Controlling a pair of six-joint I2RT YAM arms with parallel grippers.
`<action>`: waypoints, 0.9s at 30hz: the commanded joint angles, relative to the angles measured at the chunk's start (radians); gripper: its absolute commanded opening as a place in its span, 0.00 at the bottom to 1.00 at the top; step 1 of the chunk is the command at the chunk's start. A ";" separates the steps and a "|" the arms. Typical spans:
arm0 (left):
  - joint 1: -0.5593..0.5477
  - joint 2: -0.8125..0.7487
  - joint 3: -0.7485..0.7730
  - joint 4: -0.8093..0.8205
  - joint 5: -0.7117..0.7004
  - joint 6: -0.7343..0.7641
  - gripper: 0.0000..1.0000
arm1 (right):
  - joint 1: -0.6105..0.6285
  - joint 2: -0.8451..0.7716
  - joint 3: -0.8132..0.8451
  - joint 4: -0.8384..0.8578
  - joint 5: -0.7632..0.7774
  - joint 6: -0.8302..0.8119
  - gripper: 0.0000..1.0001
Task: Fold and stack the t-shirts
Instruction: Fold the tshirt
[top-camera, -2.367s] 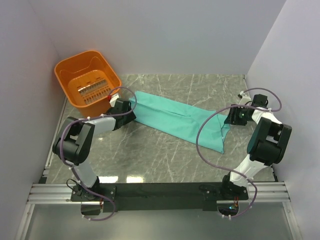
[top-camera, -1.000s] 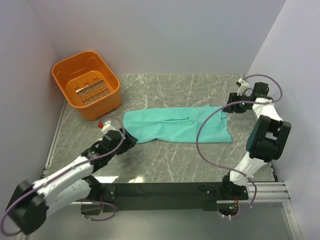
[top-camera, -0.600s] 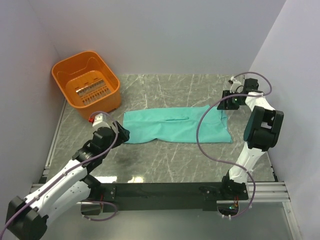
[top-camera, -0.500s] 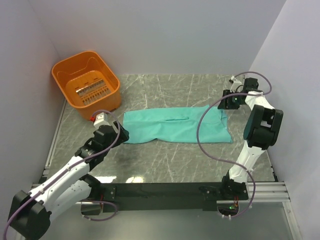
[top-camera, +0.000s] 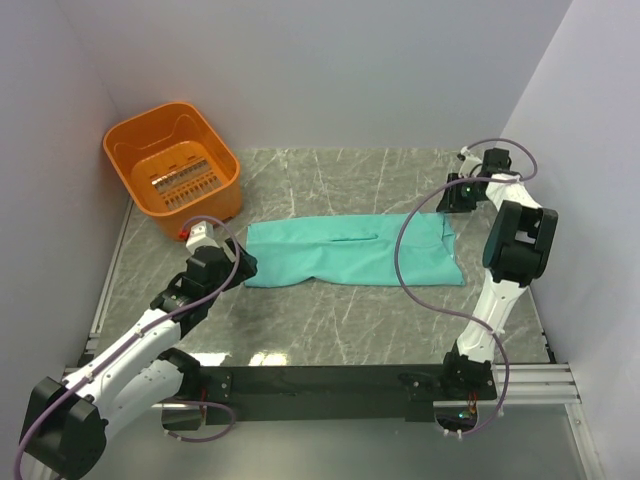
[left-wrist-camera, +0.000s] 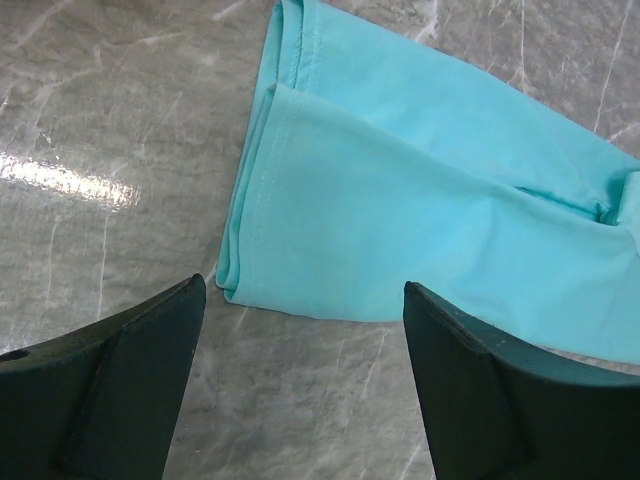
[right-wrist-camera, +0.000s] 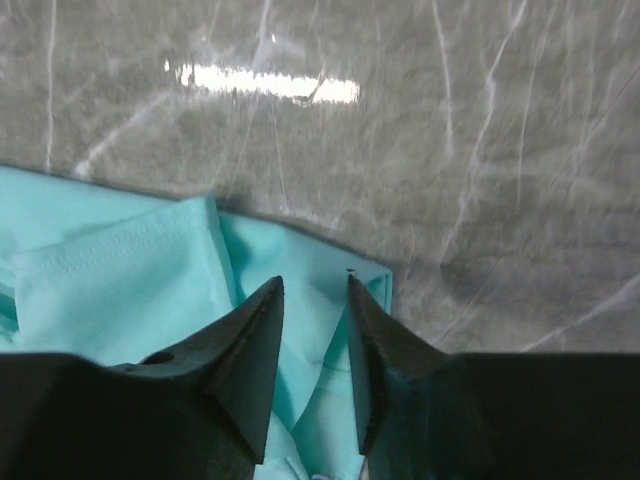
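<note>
The t-shirt (top-camera: 350, 255) is lying as a long folded strip across mid-table (top-camera: 330, 320), presenting both short ends for the next fold. The left gripper (left-wrist-camera: 303, 290) is hovering over the left hem, jaws spread wide. The right gripper (right-wrist-camera: 312, 283), jaws narrowly apart, is standing at the far right corner; a pinch cannot be confirmed. Bare marble is showing on both long sides
</note>
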 joint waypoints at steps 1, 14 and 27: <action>0.005 -0.012 0.007 0.036 0.011 0.016 0.85 | 0.007 0.035 0.099 -0.047 -0.005 0.033 0.35; 0.015 -0.006 -0.002 0.042 0.005 0.012 0.85 | 0.004 -0.049 0.073 0.001 0.035 0.062 0.29; 0.018 -0.009 -0.019 0.054 0.017 0.002 0.85 | 0.002 -0.034 -0.022 0.001 0.064 0.096 0.39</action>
